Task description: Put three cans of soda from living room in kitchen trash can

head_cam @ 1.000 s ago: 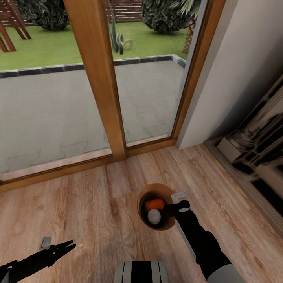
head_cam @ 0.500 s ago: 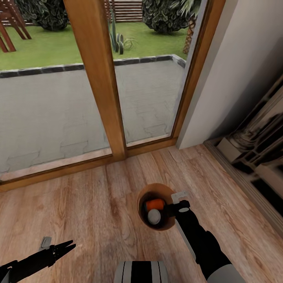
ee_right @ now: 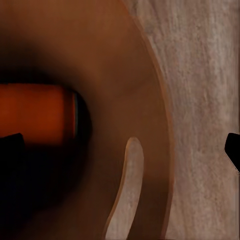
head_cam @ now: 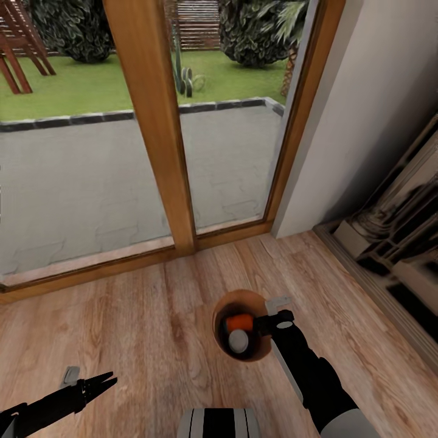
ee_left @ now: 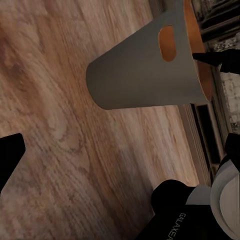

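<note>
Two cans [head_cam: 239, 332] lie in the bin [head_cam: 258, 354]; right tool [head_cam: 266, 322], spread open at its rim, should withdraw for the third.

1. A light wood floor [head_cam: 121, 322] is seen across the lower part of the head view, with the grain running toward the door.
2. A tall glazed door is set ahead, divided by a broad wooden post [head_cam: 155, 121] and edged by a second wooden frame [head_cam: 301, 115] at the right.
3. Through the glass, a grey paved patio [head_cam: 73, 176], a dark stone kerb [head_cam: 67, 120], a green lawn [head_cam: 79, 88] and shrubs [head_cam: 249, 30] are seen.
4. A pale wall [head_cam: 371, 103] is seen to the right, with a dark carved structure [head_cam: 401, 243] low beside it.
</note>
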Controlling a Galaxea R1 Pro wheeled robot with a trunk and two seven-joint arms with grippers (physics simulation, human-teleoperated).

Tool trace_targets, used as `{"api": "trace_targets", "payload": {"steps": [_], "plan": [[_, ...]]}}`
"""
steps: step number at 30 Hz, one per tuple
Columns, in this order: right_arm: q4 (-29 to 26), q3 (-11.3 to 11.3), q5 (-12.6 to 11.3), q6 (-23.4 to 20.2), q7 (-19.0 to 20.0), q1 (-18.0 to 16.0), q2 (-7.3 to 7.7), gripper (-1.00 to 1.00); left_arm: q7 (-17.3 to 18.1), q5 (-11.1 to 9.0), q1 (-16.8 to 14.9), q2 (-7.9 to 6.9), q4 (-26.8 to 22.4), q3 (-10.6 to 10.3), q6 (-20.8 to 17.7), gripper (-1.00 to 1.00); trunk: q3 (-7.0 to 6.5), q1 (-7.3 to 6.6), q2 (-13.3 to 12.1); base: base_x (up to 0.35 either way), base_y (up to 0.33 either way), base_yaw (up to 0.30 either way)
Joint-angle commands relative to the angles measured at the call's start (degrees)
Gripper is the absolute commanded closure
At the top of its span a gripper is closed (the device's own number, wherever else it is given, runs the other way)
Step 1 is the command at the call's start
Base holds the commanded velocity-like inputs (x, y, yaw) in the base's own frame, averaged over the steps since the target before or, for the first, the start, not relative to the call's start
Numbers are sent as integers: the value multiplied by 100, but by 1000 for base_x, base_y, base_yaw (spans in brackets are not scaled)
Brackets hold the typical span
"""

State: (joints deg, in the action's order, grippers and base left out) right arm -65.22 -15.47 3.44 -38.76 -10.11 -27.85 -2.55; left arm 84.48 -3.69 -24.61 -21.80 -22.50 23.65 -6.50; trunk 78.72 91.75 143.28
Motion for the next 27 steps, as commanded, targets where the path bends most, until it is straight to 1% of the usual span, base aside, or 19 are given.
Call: {"api": "trace_targets", "payload": {"steps": [1,3,27], "plan": [[0,0,-1,0,0,0,0,-100,0,0,0,0,0,-1,0,-100,-23,-2,-2,0,0,0],[0,0,-1,0,0,-1,0,-100,-1,0,0,0,0,-1,0,-100,-67,-8,-4,0,0,0],[0,0,-1,0,0,1,0,-100,-2,0,0,1,2,-1,-5,-100,-498,-535,-967,0,0,0]]}}
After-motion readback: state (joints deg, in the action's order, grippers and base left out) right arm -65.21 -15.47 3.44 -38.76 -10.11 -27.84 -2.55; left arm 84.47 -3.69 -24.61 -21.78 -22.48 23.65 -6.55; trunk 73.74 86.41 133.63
